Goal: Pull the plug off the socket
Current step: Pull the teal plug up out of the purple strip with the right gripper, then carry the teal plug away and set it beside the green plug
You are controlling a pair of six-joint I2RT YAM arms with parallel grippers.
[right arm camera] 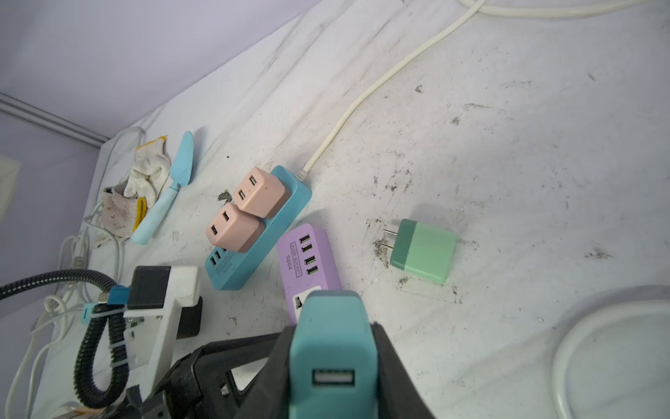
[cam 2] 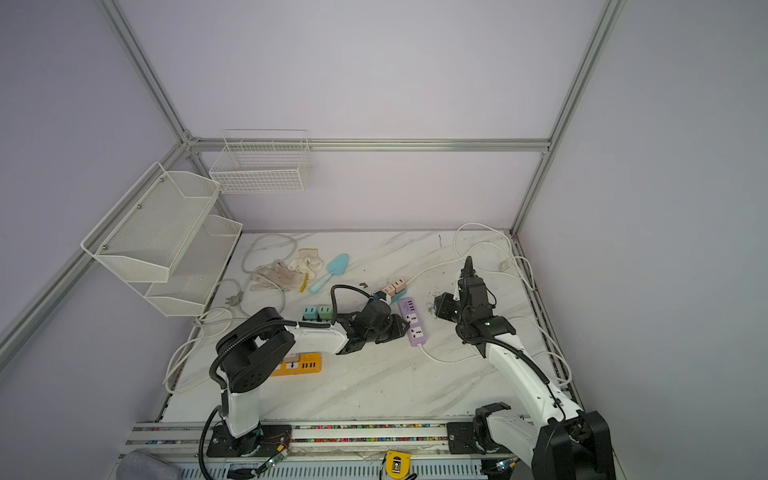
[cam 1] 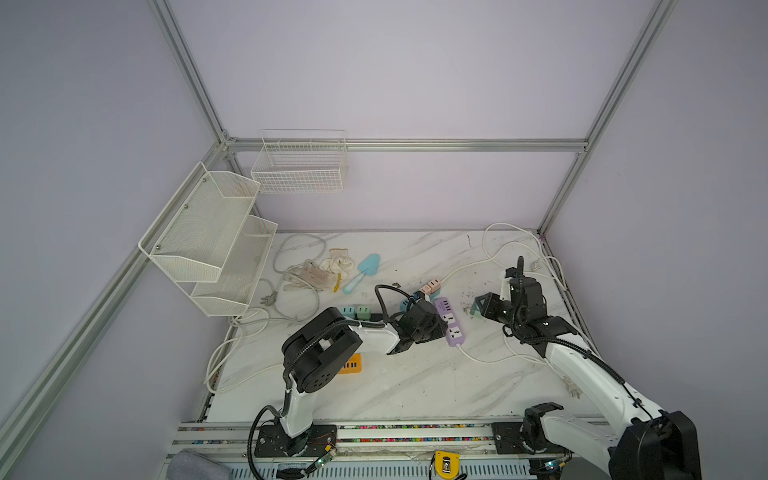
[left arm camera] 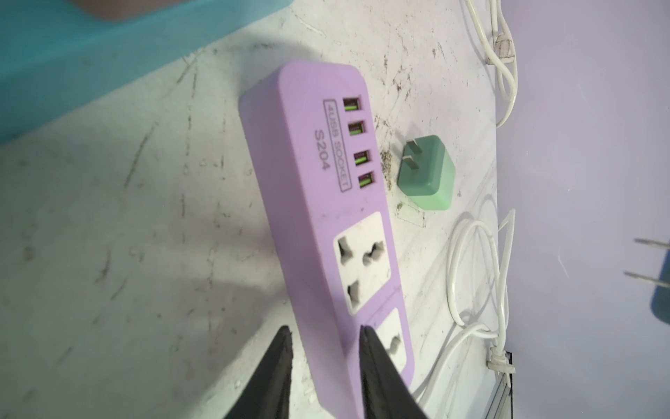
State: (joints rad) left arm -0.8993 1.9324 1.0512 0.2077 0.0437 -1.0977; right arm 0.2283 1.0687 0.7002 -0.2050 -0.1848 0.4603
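Observation:
The purple socket strip (cam 1: 451, 322) (cam 2: 412, 322) (left arm camera: 326, 181) (right arm camera: 308, 254) lies flat on the marble table, and both of its sockets show empty in the left wrist view. My left gripper (cam 1: 441, 330) (left arm camera: 326, 332) stands astride the strip's near end with its jaws a little apart; a sliver of table shows between one finger (left arm camera: 284, 348) and the strip's side. My right gripper (cam 1: 478, 307) (right arm camera: 333, 330) is shut on a teal plug (right arm camera: 331, 348) and holds it clear of the strip, prongs (left arm camera: 652, 283) bare. A green plug (left arm camera: 427, 174) (right arm camera: 422, 252) lies loose beside the strip.
A blue strip (right arm camera: 261, 232) with two pink plugs (cam 1: 430, 286) lies just behind the purple one. Left of it are two more plugs (cam 1: 355, 311), an orange strip (cam 2: 299, 365), a blue trowel (cam 1: 361, 272) and gloves (cam 1: 328, 268). White cables (cam 1: 519, 249) loop at the right edge. White racks (cam 1: 216, 241) hang at the left.

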